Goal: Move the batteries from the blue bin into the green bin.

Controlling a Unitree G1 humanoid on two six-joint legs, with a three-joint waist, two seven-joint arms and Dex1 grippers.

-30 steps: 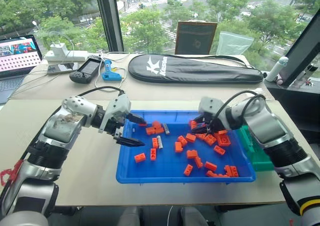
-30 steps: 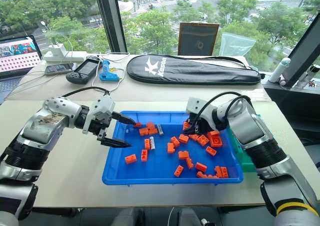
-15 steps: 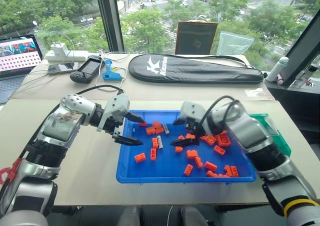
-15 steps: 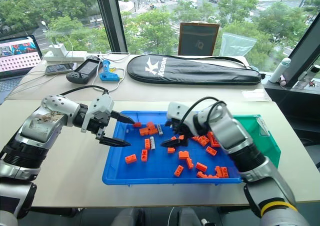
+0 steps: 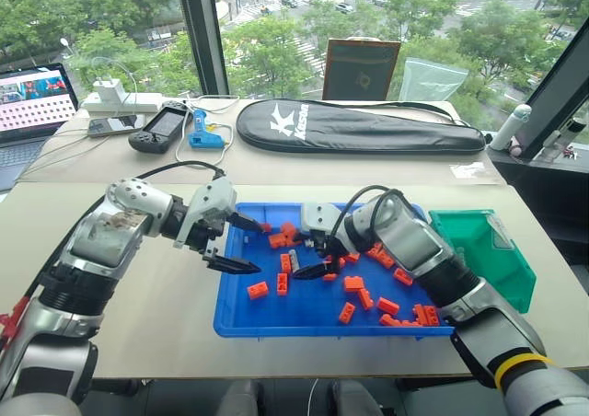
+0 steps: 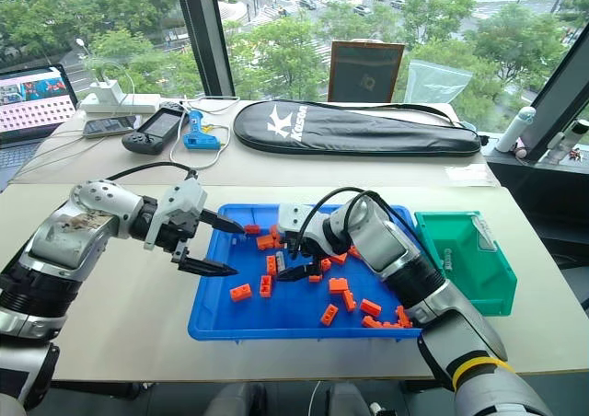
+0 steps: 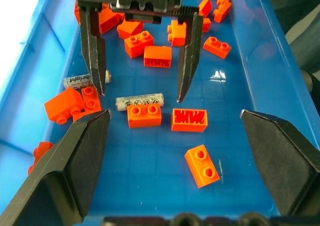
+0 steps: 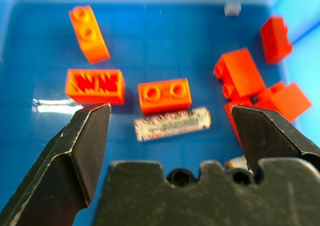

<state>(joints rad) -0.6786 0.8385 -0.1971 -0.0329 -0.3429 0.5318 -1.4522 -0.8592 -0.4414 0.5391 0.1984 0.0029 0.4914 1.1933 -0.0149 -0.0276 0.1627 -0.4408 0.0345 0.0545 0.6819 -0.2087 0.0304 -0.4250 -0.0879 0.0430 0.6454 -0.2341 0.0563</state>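
Observation:
The blue bin (image 5: 235, 315) sits in the middle of the table and holds several orange bricks (image 5: 258, 290). One battery (image 8: 172, 123) lies beside a brick, and a second battery (image 7: 85, 80) lies close by. My right gripper (image 5: 300, 258) is open and hangs just above them, one finger on each side of the nearer battery (image 7: 140, 101). My left gripper (image 5: 259, 247) is open over the bin's left edge, holding nothing. The green bin (image 6: 479, 292) stands right of the blue bin, with a slim grey battery (image 6: 447, 260) inside.
A black racket bag (image 5: 359, 126), a handheld game console (image 5: 158, 126), a blue tool (image 5: 202, 132) and a laptop (image 5: 32, 103) lie on the table behind. More bricks (image 5: 405, 310) crowd the blue bin's right half. Bare tabletop (image 5: 156, 342) lies left of the bin.
My right gripper swung left from the green bin's side across the blue bin to the batteries, and its fingers opened. The green bin is now uncovered. My left gripper stayed put.

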